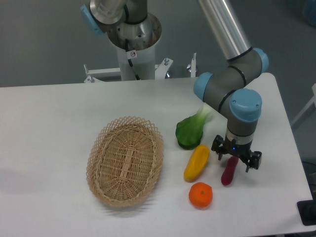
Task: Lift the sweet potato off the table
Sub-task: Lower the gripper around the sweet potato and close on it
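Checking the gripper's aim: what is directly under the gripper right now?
Under the black two-finger gripper lies the slim purple-magenta sweet potato on the white table. Its lower end shows; its upper end is covered by the gripper, so contact cannot be judged.
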